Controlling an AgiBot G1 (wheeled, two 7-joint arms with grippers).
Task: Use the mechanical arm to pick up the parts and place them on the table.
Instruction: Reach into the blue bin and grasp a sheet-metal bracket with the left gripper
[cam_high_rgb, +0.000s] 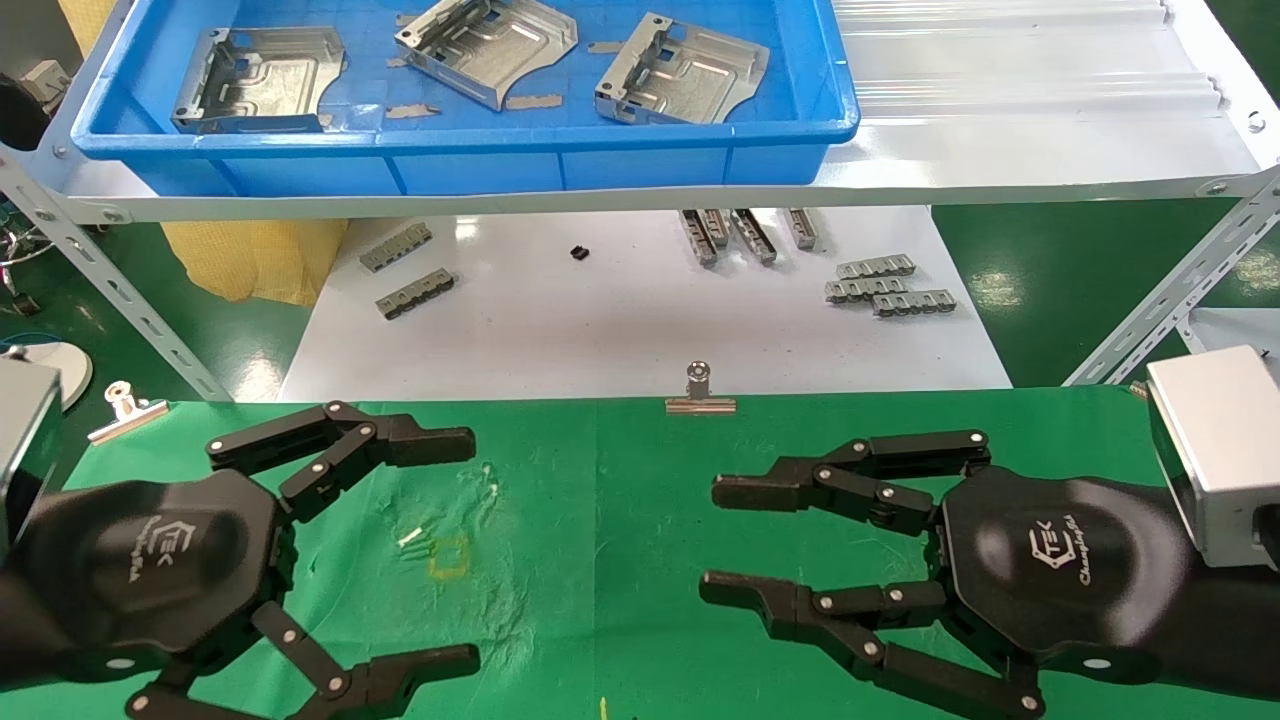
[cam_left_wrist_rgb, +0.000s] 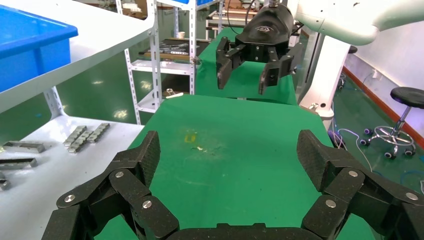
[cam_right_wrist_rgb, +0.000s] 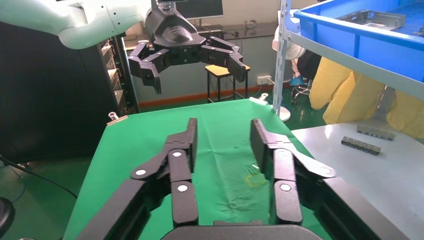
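We hover over the table (cam_high_rgb: 600, 560), green cloth bare for set-down | blue bin (cam_high_rgb: 470, 150) on the shelf holds three parts (cam_high_rgb: 685, 72), ribbed silver plates, probably lying loose | left gripper (cam_high_rgb: 470, 545) fingers spread wide, empty | right gripper (cam_high_rgb: 712, 540) fingers spread, empty, nothing picked yet

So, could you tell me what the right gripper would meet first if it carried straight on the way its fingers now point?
The right gripper, open above the green table, points across at the left gripper. Nothing lies between them in the right wrist view, so it would likely meet that gripper first, though their relative heights are unclear.
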